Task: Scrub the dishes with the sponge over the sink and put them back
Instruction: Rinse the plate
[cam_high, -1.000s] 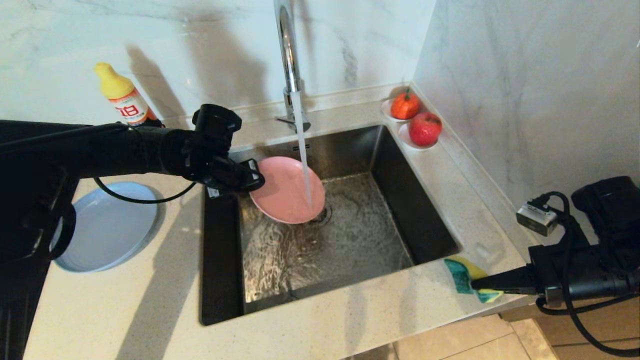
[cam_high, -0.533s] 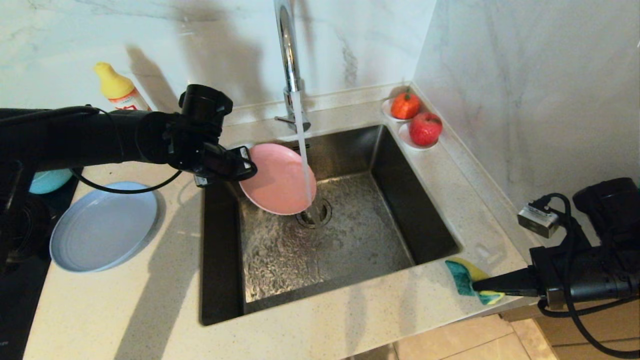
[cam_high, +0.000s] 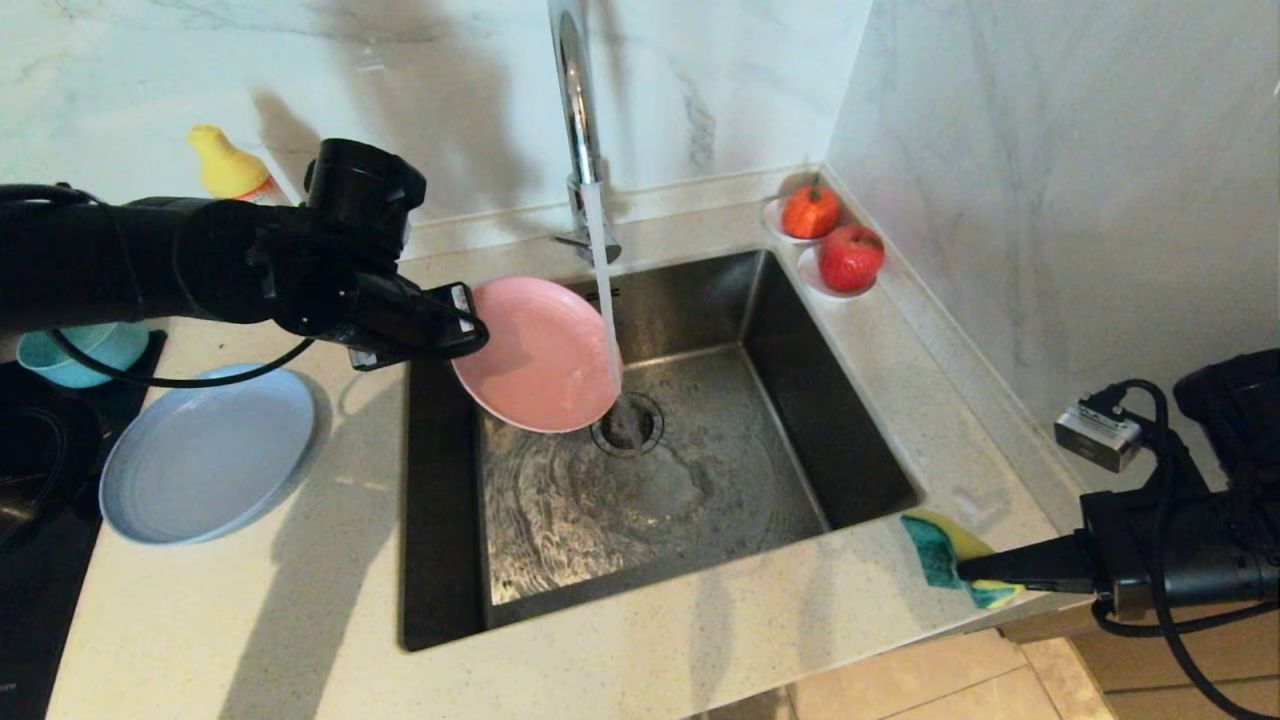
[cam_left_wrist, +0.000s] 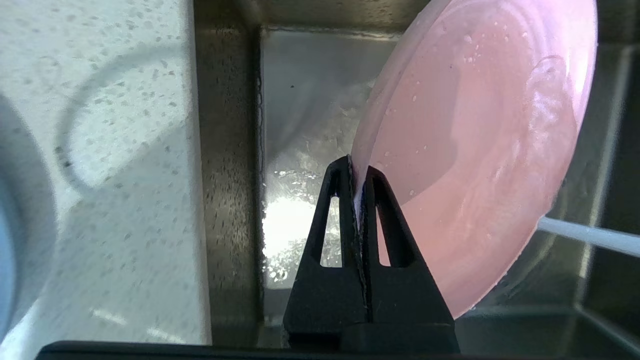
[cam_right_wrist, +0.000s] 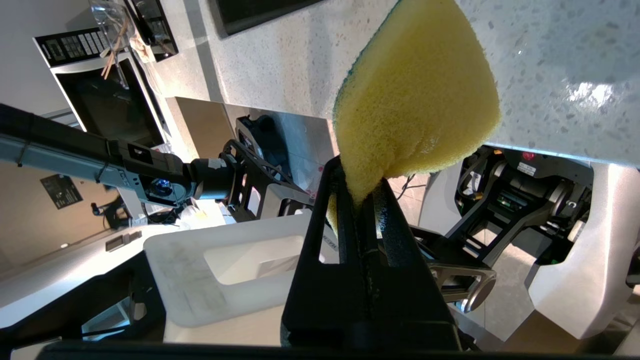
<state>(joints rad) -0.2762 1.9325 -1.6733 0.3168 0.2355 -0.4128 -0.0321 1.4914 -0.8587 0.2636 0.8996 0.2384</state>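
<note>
My left gripper (cam_high: 470, 318) (cam_left_wrist: 356, 165) is shut on the rim of the wet pink plate (cam_high: 540, 355) (cam_left_wrist: 475, 150), holding it tilted over the left part of the steel sink (cam_high: 850, 450). Water runs from the tap (cam_high: 575, 120) onto the plate's right edge and into the drain (cam_high: 628, 425). My right gripper (cam_high: 965, 572) (cam_right_wrist: 362, 187) is shut on the yellow-green sponge (cam_high: 945, 555) (cam_right_wrist: 415, 95) at the counter's front right corner. The pale blue plate (cam_high: 205, 450) lies on the counter left of the sink. The teal bowl (cam_high: 85, 350) sits behind it, partly hidden by my left arm.
A yellow-capped bottle (cam_high: 225, 165) stands by the back wall. Two red fruits on small white saucers (cam_high: 835, 245) sit at the sink's back right corner. A dark hob (cam_high: 30, 470) borders the counter on the left. The wall closes the right side.
My left arm has lifted and drawn the pink plate to the left, its right edge still in the water stream. The teal bowl has come into view. The right gripper with the sponge has hardly moved.
</note>
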